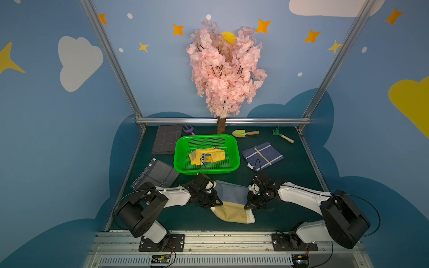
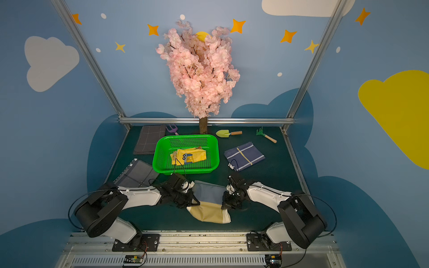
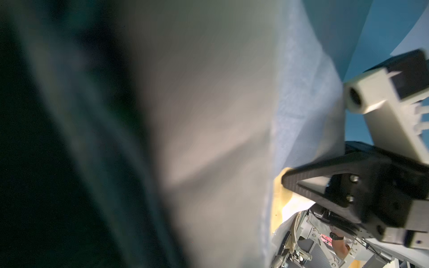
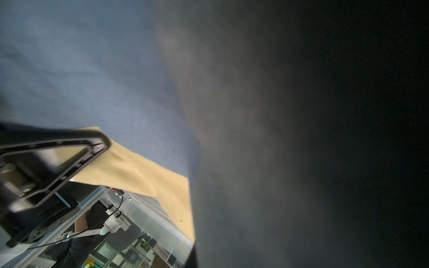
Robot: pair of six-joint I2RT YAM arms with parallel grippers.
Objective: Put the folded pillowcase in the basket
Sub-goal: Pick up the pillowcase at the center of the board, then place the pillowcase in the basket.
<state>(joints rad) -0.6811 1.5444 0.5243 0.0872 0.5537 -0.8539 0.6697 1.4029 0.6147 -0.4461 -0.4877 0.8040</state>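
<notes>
- The basket is sitting mid-table. I am planning to carry toward 12 o'clock and to clear its near rim before lowering.
- The blue-and-tan pillowcase is stretching between both arms at 6 o'clock from the basket, with its tan half sagging. I am judging that both arms should rise together and hold the cloth taut, so the fold survives.
- The left gripper is clamping its 9 o'clock edge and the right gripper its 3 o'clock edge.
- I am counting one tree and one basket.
- I am counting five folded cloths: the held one, a yellow cloth in the basket, a grey checked cloth at 10 o'clock, a grey cloth at 8 and a navy cloth at 3.
- I am counting two grippers.
- I am counting three toy tools: fork, trowel, rake.
</notes>
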